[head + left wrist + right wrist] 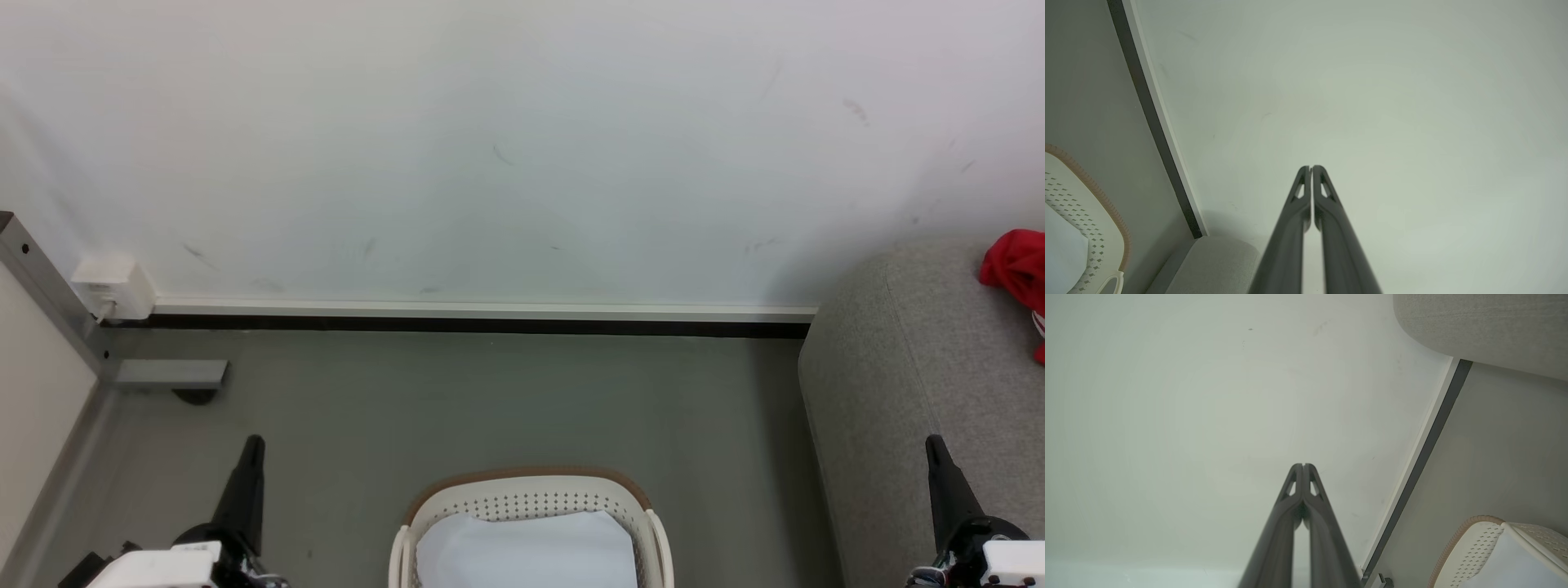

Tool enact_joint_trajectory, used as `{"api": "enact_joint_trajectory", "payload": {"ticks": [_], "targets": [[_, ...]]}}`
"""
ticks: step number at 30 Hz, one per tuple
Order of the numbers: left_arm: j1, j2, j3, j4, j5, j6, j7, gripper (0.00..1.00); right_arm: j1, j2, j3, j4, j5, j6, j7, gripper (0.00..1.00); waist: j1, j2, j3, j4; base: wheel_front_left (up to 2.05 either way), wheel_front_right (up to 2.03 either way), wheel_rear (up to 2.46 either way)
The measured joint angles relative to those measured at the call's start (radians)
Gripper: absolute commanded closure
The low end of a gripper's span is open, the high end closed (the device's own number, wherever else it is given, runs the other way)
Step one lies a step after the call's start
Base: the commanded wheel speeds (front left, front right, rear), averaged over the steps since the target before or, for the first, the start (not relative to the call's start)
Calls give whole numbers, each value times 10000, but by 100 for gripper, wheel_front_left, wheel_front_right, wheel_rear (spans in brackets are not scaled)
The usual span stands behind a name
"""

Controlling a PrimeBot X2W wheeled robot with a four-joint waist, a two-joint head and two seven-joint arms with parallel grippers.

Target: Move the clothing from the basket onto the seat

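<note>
Clothing [1019, 263] lay red on the sofa [898, 367] at far right; basket [531, 476] sat near centre on the floor [490, 392]. Left claw [255, 447] and right claw [934, 447] were both closed, empty.

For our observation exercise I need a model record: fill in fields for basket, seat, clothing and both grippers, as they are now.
basket: on the floor, low centre; pale white contents inside
seat: grey sofa at the right
clothing: red, lying on the seat
left gripper: shut, holding nothing
right gripper: shut, holding nothing
</note>
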Motion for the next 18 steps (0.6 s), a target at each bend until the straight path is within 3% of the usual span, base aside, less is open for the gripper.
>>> {"api": "enact_joint_trajectory", "payload": {"ticks": [18], "targets": [[0,0,0,0,0,0,0,100,0,0,0,0,-2,0,0,100,0,0,0,0,0,0,0]]}}
